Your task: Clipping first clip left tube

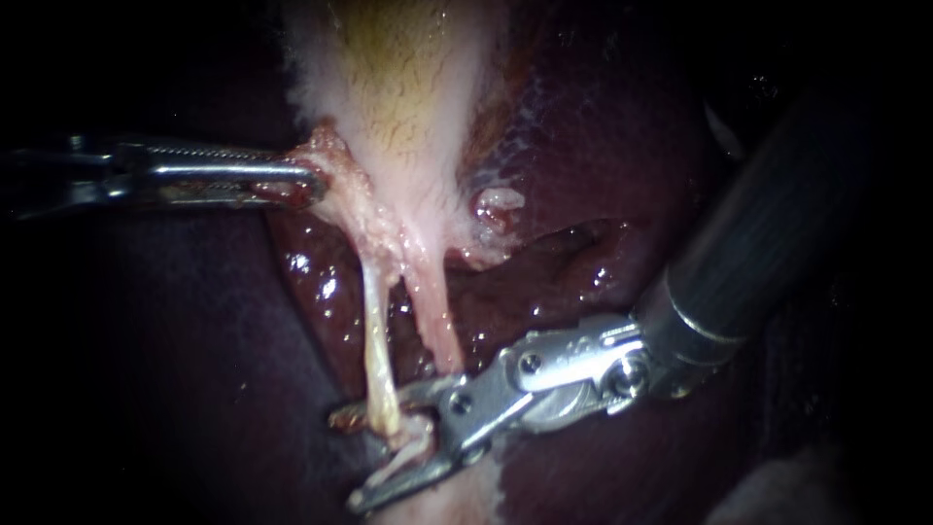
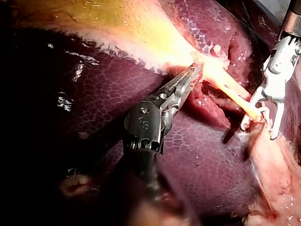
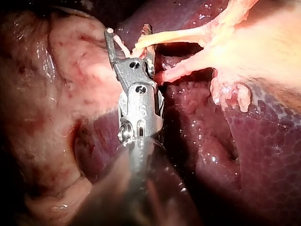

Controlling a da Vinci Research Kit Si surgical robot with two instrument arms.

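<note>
The left instrument (image 1: pixel 309 183) comes in level, its hand clamped on tissue (image 1: pixel 335 160) at the narrow end of the gallbladder (image 1: pixel 408 87). The pale left tube (image 1: pixel 374 340) runs down over the dark liver (image 1: pixel 583 194), just beside the pinker right tube (image 1: pixel 437 311). The right instrument (image 1: pixel 355 457) has its hand spread wide, straddling the left tube's lower end without gripping it.

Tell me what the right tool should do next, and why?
Probably squeeze the right instrument gently shut. It stands open with the left tube lying between its two sides, and that tube looks bare there. The left instrument grips the gallbladder by its narrow end, so the tube is stretched out.
</note>
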